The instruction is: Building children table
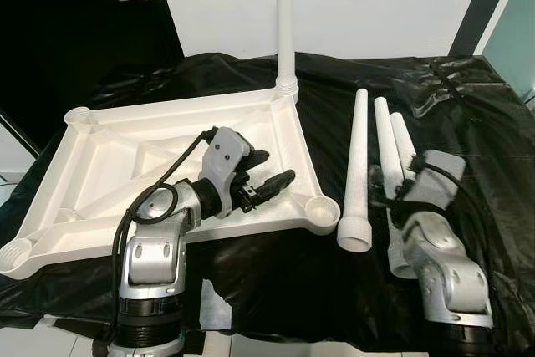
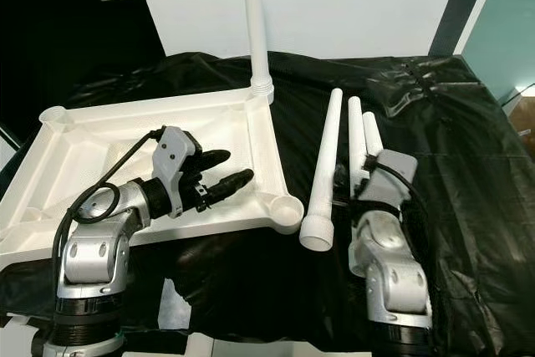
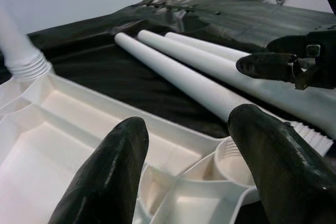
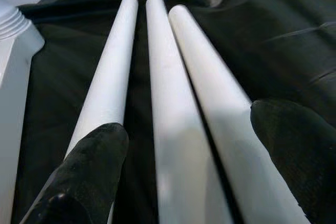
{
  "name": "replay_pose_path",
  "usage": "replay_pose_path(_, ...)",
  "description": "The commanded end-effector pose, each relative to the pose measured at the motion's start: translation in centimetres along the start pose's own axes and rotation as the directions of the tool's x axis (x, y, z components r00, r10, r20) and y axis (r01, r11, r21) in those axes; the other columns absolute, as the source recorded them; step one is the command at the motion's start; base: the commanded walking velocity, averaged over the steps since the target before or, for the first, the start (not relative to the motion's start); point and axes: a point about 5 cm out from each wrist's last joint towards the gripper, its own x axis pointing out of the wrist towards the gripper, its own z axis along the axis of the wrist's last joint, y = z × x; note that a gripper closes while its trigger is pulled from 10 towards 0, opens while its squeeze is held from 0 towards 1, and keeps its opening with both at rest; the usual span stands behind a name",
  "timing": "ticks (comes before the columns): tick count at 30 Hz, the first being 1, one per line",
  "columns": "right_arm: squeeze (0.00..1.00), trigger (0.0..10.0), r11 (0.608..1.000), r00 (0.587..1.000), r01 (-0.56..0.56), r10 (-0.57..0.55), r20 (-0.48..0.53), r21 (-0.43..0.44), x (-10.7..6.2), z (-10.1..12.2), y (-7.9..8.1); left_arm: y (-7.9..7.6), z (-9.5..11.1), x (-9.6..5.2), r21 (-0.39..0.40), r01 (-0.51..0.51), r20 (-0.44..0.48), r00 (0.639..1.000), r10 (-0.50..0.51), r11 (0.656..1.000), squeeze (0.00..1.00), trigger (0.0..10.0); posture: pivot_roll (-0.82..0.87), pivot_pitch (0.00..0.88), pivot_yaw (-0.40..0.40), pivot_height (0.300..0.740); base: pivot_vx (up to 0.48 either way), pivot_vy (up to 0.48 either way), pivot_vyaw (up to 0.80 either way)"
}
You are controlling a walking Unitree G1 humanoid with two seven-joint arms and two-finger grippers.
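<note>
Left tool (image 1: 266, 171) spread, hovering over upturned tabletop (image 1: 100, 165); right tool (image 4: 173, 177) spread astride loose legs (image 1: 357, 165).

White tabletop (image 1: 100, 156) upside down on black sheet (image 1: 468, 123), one leg (image 1: 285, 22) upright in far corner socket. Left gripper (image 1: 272, 175) over tabletop's near right part, fingers apart. Three loose legs (image 1: 359, 165) side by side at right. Right gripper (image 1: 386, 192) over them, fingers hidden.
</note>
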Motion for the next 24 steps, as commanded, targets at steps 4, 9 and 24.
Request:
replay_pose_path(4,0.0,10.0,0.999,0.999,-0.051,0.051,0.02,0.014,1.3,1.3,0.5,0.4,-0.1,0.3,0.015,-0.052,-0.009,0.999,0.053,0.999,0.0,10.0,-0.07,0.008,0.035,0.74,0.0,0.0,0.0)
replay_pose_path(9,0.0,10.0,0.994,0.994,-0.109,0.109,0.027,-0.009,2.5,2.3,1.5,0.1,0.0,0.7,0.034,-0.039,-0.007,0.999,0.039,0.999,0.0,10.0,-0.07,0.013,0.036,0.74,0.0,0.0,0.0)
replay_pose_path(24,0.0,10.0,0.972,0.963,-0.236,0.235,-0.132,0.009,5.0,1.2,4.7,-0.8,0.0,1.7,0.038,-0.112,0.035,0.993,0.111,0.993,0.0,10.0,-0.04,0.031,0.001,0.74,0.0,0.0,0.0)
